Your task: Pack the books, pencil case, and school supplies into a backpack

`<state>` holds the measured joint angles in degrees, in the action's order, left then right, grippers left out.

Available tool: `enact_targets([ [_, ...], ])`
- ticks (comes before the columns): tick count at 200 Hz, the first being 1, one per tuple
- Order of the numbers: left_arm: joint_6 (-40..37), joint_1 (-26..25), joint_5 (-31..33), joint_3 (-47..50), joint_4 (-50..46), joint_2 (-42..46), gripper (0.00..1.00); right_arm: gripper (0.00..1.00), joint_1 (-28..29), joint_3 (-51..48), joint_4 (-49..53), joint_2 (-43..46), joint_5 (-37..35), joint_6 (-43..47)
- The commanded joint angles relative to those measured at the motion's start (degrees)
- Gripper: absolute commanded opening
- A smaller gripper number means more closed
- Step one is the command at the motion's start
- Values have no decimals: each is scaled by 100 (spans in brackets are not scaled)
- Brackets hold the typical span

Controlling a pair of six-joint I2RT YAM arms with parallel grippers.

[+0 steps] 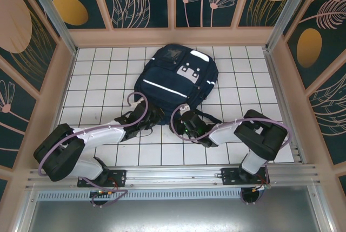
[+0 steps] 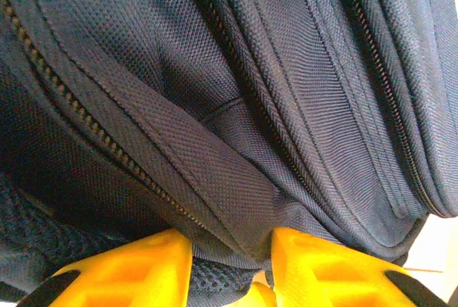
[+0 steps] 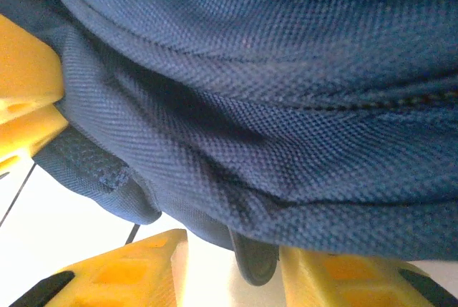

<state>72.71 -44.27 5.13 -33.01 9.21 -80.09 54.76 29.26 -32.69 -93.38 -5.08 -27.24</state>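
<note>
**Kim:** Yellow fingers (image 2: 122, 275) of the left gripper (image 2: 230, 267) sit right at the lens, tips against the backpack (image 2: 250, 106).

**Raj:** Left state?

**Kim:** Narrow. A fold of navy fabric plus some mesh (image 2: 43, 242) fills the gap between the jaws. Reads as pinched on the backpack's near edge.

**Raj:** Anything else close to it?

**Kim:** Zipper (image 2: 86, 117) runs diagonally across the fabric just above that fold.

**Raj:** Right side?

**Kim:** Right gripper (image 3: 232, 275) is also at the backpack's near edge, just right of the left one. Jaws are narrow. A dark tab (image 3: 254, 260) hangs between them, with white tile showing on either side of it. Fabric bulges just above the tips. Can't tell if anything is actually clamped.

**Raj:** Where's the backpack overall?

**Kim:** Lying flat on the tiled table (image 1: 97, 80), front face up, white stripe (image 1: 162, 87) visible across it.

**Raj:** Arms?

**Kim:** Left arm (image 1: 102, 134) and right arm (image 1: 232, 129) both reach in from the near side and converge on the backpack's near edge. Grippers are near each other but apart.
</note>
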Motion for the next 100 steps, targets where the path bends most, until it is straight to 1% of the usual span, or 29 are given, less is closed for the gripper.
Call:
enact_targets([
  [1,-6,-9,86,-161,-31,62,37,39,-14,-55,108,466,-236,214],
  [12,-18,-8,86,-181,-34,56,38,40,-80,-168,103,652,-184,232],
  [36,-38,-17,75,-180,-14,45,39,40,-241,-306,62,830,19,260],
  [100,-33,-12,37,-154,37,30,39,39,-217,68,-44,147,376,447],
])
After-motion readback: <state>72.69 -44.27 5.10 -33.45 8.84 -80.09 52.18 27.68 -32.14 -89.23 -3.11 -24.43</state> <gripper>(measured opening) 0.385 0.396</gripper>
